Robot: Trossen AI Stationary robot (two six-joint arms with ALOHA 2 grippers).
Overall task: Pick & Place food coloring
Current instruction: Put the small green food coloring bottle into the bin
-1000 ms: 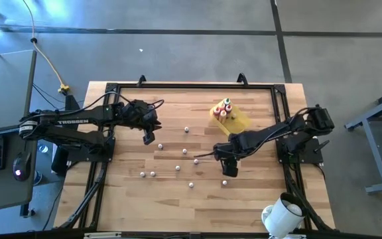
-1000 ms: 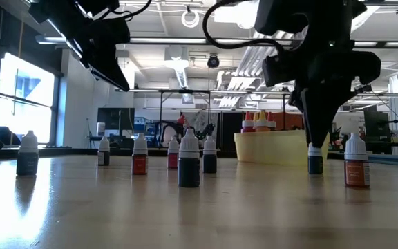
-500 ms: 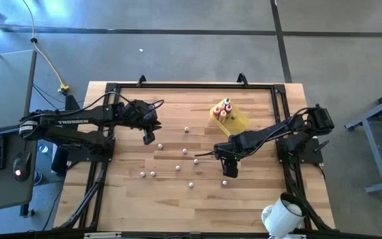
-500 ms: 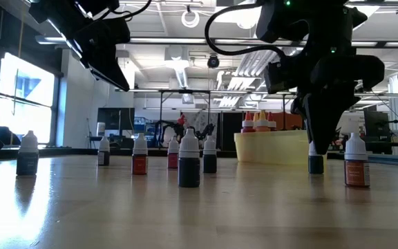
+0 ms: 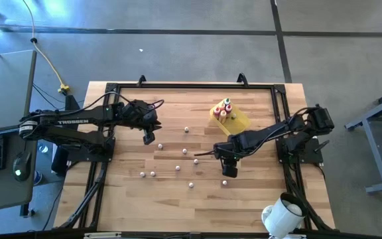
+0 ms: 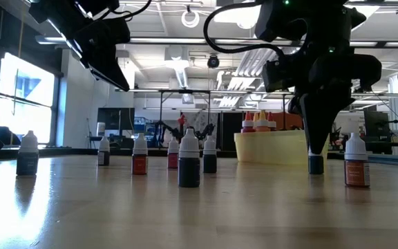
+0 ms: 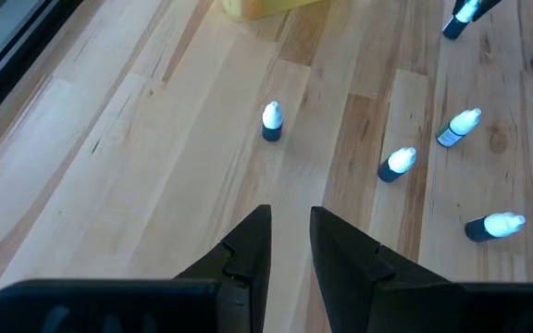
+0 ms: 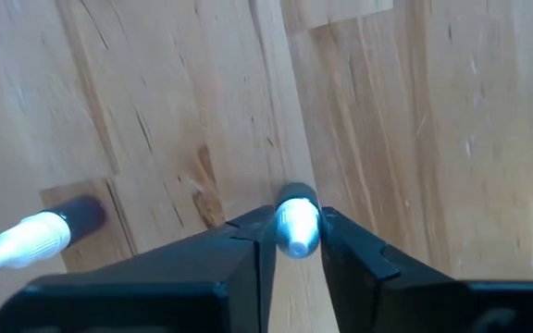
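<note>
Right gripper point(image 8: 290, 242) just snapped onto the bottle point(image 8: 295, 222), at the tray's point(image 5: 239, 121) six o'clock; lift straight up, keeping it vertical.

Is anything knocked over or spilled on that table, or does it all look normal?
Nothing stands out. The little bottles scattered on the wooden table all stand upright, with no spill showing. A few more stand in the yellow tray. The right tool is pinching one bottle's cap; the left tool hangs above the table, holding nothing.
</note>
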